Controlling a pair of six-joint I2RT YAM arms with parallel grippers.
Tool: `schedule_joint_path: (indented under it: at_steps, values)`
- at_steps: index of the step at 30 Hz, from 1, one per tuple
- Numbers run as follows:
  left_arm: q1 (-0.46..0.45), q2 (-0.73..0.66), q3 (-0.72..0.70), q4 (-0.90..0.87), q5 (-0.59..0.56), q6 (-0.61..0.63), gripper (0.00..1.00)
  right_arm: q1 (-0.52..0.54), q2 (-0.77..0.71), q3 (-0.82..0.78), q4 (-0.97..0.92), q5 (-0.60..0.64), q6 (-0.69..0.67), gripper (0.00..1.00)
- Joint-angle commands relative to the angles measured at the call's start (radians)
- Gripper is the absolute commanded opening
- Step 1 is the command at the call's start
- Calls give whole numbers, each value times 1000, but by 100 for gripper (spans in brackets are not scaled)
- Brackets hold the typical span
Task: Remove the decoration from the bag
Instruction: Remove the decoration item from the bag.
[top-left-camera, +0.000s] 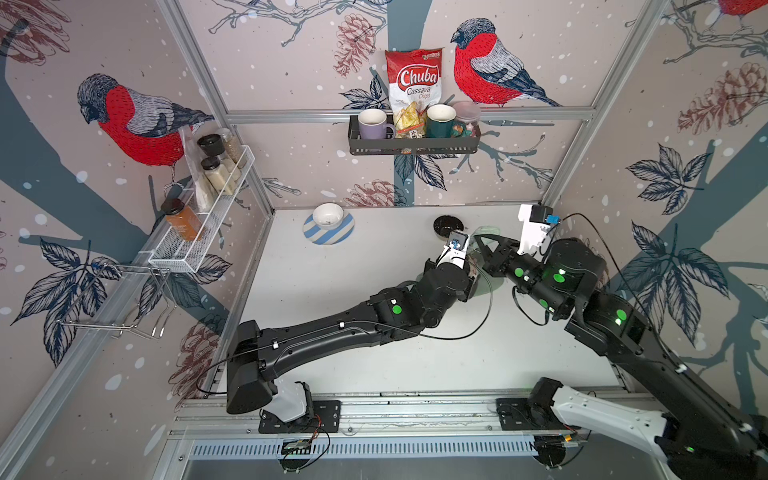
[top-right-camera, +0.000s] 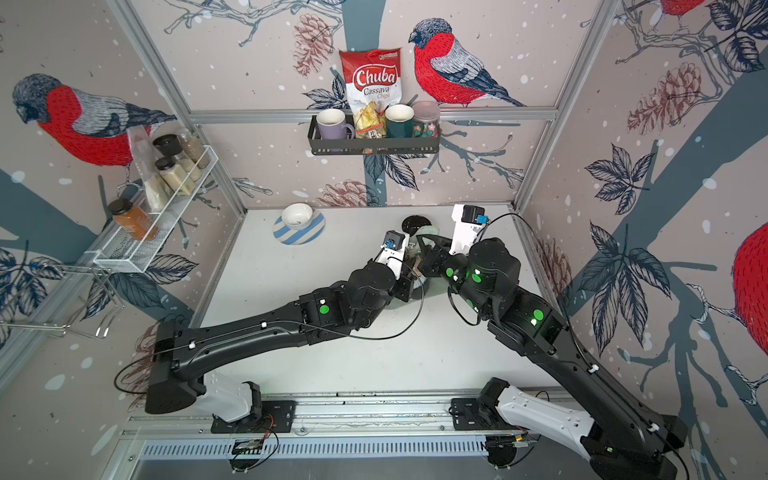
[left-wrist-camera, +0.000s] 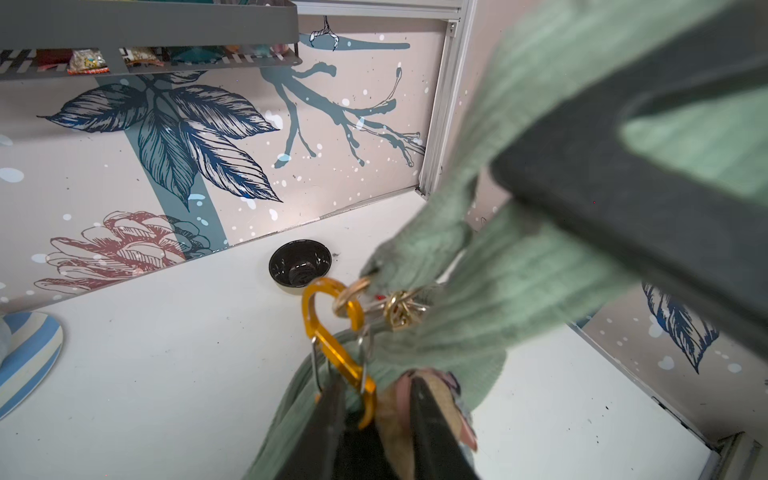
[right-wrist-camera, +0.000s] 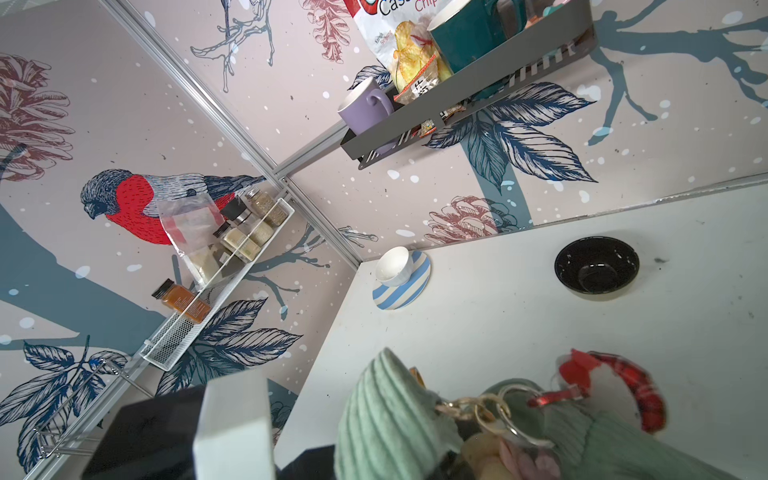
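Above back-right worktop (left-wrist-camera: 166, 374) | bag (left-wrist-camera: 478, 332) hangs from closed right tool (top-left-camera: 478, 240) | left tool (left-wrist-camera: 380, 428) jaws astride orange clip (left-wrist-camera: 332, 328), grip unclear | black bowl (left-wrist-camera: 300, 262) near behind | striped plate (top-left-camera: 316, 237) well apart

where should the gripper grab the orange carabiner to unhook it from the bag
On the orange carabiner, probably the long straight side near its free end, coming from opposite the gold ring. The curved end is hooked through that ring on the bag, with fabric crowding it.

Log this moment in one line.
right gripper: shut on bag | left gripper: jaws astride carabiner end, grip unclear | carabiner: hooked through bag ring
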Motion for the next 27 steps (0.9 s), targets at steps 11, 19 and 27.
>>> schedule_joint_path:
  at_steps: [11, 19, 27]
  values:
    - [113, -86, -136, 172, 361, 27, 5, 24, -23, 7, 11, 21, -49, 0]
    - [230, -159, -227, 229, 694, -1, 5, -36, -20, 63, -120, -140, -210, 0]
    - [286, -188, -259, 210, 919, 21, 24, -129, -54, 36, -121, -320, -193, 0]
